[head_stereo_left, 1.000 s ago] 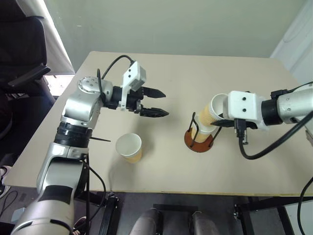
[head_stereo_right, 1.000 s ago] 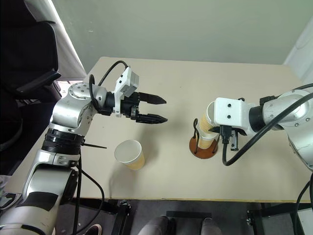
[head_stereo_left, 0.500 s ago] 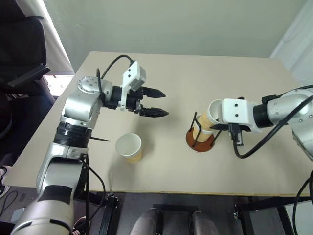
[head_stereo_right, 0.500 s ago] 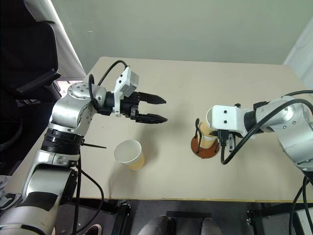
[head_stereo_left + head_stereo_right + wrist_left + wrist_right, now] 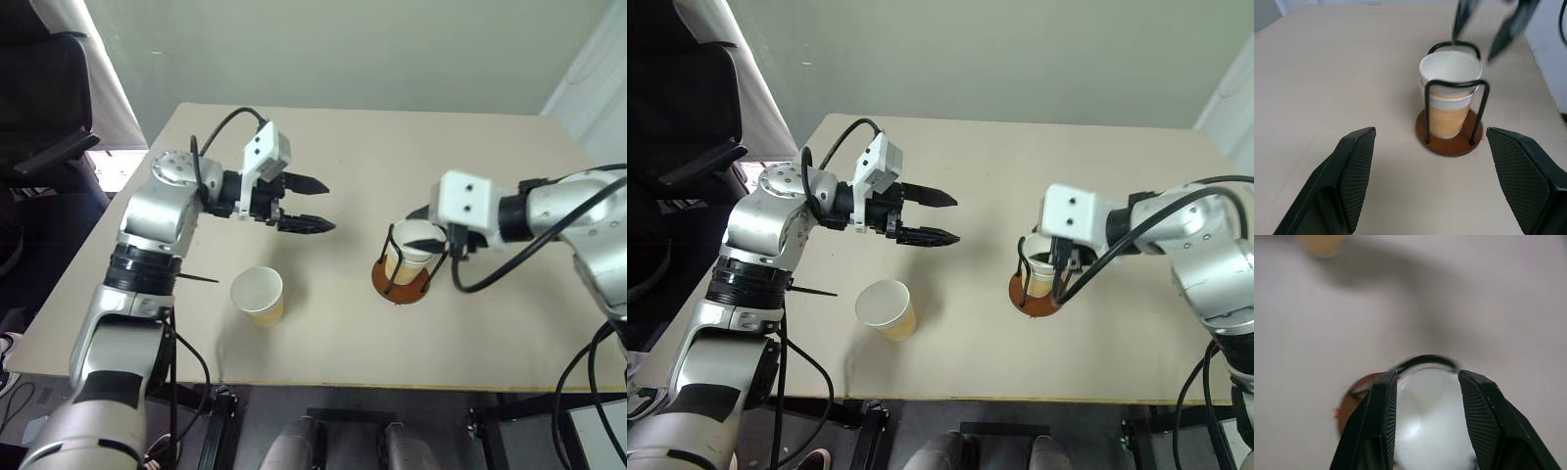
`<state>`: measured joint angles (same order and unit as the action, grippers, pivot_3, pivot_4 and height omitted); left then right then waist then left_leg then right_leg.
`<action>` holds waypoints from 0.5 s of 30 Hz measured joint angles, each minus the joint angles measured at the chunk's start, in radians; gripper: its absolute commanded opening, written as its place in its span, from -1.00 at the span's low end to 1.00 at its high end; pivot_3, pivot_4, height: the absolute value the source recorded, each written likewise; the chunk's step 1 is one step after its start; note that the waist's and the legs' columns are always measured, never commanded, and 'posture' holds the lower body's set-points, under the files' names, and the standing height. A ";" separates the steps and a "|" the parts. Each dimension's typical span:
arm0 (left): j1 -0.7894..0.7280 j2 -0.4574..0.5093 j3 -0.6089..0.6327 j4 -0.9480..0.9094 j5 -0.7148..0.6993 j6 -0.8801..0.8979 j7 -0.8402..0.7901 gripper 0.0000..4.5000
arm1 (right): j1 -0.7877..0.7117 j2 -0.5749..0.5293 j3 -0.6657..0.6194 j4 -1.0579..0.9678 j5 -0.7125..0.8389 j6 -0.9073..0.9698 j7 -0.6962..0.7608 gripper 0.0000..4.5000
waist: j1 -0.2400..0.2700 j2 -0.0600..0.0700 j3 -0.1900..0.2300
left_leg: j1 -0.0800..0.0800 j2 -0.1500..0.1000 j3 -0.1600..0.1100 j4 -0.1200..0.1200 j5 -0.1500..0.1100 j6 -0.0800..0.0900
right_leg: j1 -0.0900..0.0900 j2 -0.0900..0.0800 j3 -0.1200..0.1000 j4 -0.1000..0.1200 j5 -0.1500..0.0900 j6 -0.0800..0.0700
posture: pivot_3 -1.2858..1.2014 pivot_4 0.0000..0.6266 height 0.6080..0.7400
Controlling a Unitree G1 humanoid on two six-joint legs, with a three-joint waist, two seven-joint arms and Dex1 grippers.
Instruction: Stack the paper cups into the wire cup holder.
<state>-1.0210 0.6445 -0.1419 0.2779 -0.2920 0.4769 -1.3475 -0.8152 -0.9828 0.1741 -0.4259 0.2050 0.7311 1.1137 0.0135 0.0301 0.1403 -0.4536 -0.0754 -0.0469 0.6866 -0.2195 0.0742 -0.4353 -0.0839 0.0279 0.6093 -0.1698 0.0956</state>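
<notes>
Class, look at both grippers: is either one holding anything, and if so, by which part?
Nothing is held. The left gripper hangs open above the table. The right gripper stands open over the stacked cups in the holder, clear of the rim.

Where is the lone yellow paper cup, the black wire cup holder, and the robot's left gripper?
Lone tan-yellow paper cup (image 5: 259, 294): left eye view, white inside.
Black wire cup holder with reddish-brown base (image 5: 1449, 146): left wrist view, base's front edge.
Left gripper (image 5: 312, 205): left eye view, between its fingertips.

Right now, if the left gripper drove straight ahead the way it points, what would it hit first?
Most likely the wire cup holder with its stacked paper cups, centred ahead of the open left gripper; bare table lies between, though depth is uncertain.
</notes>
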 measured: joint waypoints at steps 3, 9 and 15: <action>-0.032 0.031 -0.003 0.020 0.033 -0.039 -0.009 0.73 | -0.002 0.000 -0.077 -0.015 0.067 0.061 -0.002 -0.12 | 0.001 0.000 0.000 | -0.001 0.000 0.000 -0.001 0.000 0.000 | 0.000 0.000 0.000 -0.001 0.000 0.000 | 0.03 -0.52 1.00; -0.118 0.107 -0.014 0.066 0.083 -0.124 -0.082 0.73 | -0.005 -0.014 -0.167 -0.054 0.167 0.145 -0.011 -0.12 | 0.000 0.000 0.000 | -0.001 0.000 0.000 -0.003 -0.001 -0.001 | -0.002 0.000 0.000 -0.001 -0.001 -0.001 | 0.03 -0.52 1.00; -0.084 0.210 -0.029 -0.052 0.084 -0.136 -0.187 0.73 | -0.010 -0.024 -0.204 -0.056 0.251 0.214 -0.025 -0.12 | -0.004 0.000 0.000 | -0.001 0.000 0.000 -0.004 -0.002 -0.003 | -0.004 0.000 0.000 -0.001 -0.003 -0.002 | 0.03 -0.52 1.00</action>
<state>-1.1053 0.8549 -0.1706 0.2254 -0.2084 0.3407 -1.5347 -0.8250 -1.0071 -0.0297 -0.4815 0.4558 0.9454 1.0888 0.0095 0.0301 0.1403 -0.4551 -0.0753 -0.0471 0.6823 -0.2210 0.0717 -0.4395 -0.0836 0.0282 0.6088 -0.1726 0.0937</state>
